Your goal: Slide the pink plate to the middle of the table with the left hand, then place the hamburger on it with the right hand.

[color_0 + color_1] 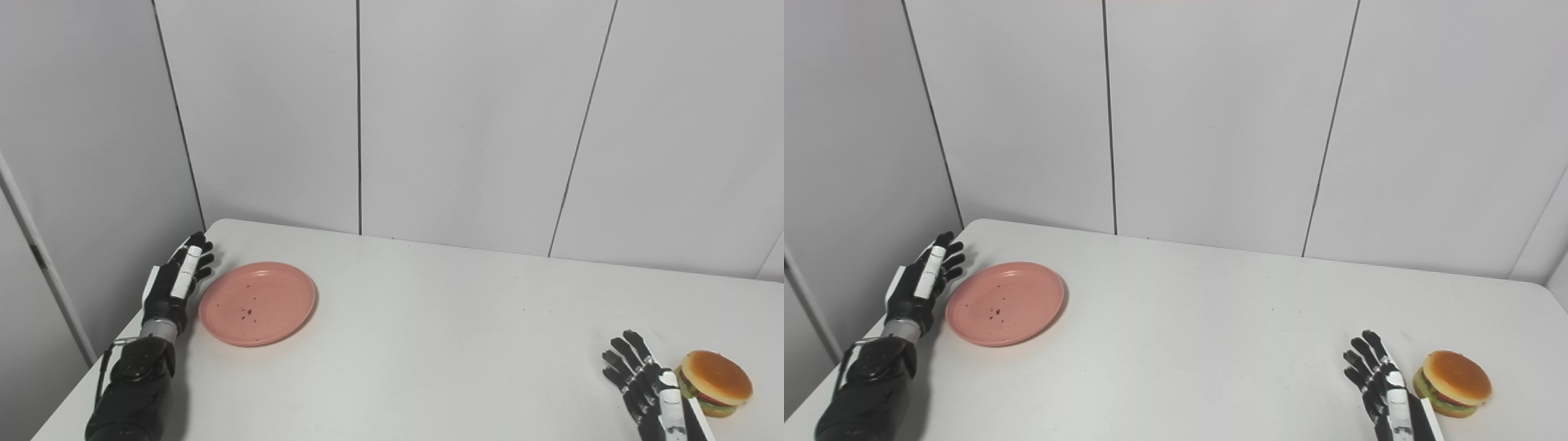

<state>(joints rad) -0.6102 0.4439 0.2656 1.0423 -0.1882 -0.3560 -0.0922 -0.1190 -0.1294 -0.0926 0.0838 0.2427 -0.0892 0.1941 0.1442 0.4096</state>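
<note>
Nearest us, at the bottom right, our right robot hand (pixel 649 386) waits with fingers spread and holding nothing, just beside the hamburger (pixel 715 383), which sits on the white worktop (pixel 441 343) near its right edge. On the far left, our left robot hand (pixel 177 278) stands edge-on, fingers extended and empty, just beside the left rim of the pink plate (pixel 257 303); we cannot tell whether it touches the rim. The plate lies flat near the worktop's left rear corner, well apart from the middle, with a few dark specks on it. We judge the first step is yet to start: the slide. Next we need the left robot hand to press against the rim and push the plate rightward toward the centre, keeping it flat.
</note>
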